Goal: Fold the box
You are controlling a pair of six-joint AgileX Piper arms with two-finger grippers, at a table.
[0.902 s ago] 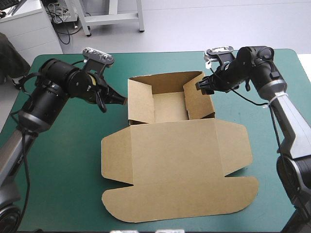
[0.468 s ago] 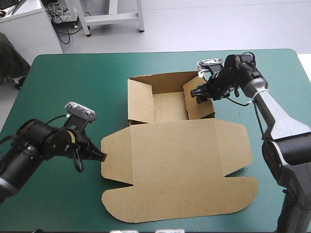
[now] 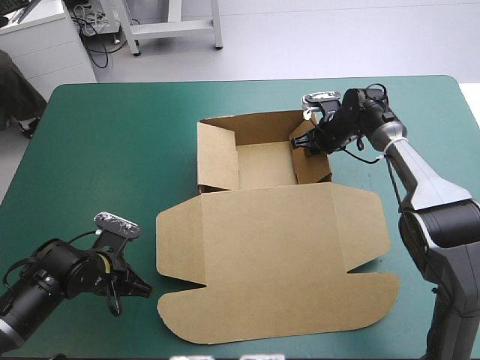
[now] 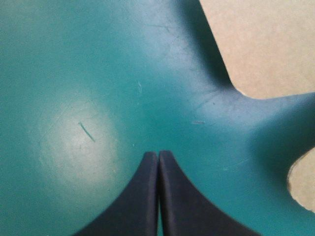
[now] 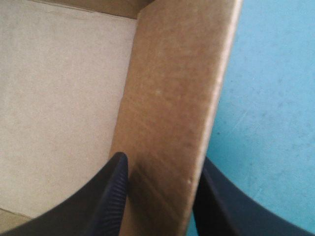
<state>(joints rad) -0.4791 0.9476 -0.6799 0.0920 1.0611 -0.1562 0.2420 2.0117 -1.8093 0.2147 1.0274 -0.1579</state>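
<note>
High view: find the box at mid-frame on the teal-green cover, partly made up, with the tray and its raised walls toward the upper centre and the lid and its flaps flat toward the lower edge. Spot the right gripper just right of upper centre, astride the tray's right wall. Confirm in the right wrist view: one black finger inside the tray, the other outside over the cover, closed in on the wall with the board filling the narrow gap between them. Note that wall leaning a little inward, not standing square. Spot the left gripper in the lower left, low over bare cover, just beside the lid's left flaps but not touching them. Read from the left wrist view: fingers pressed together into one point, holding nothing, with rounded corners of board ahead and to one side.

Judge the step in hand as setting the right side wall. Next, probably: press or tuck that wall firm and upright without dragging the tray, gripping lightly to avoid creasing the board. Expect the left gripper to need opening before taking any flap.
</note>
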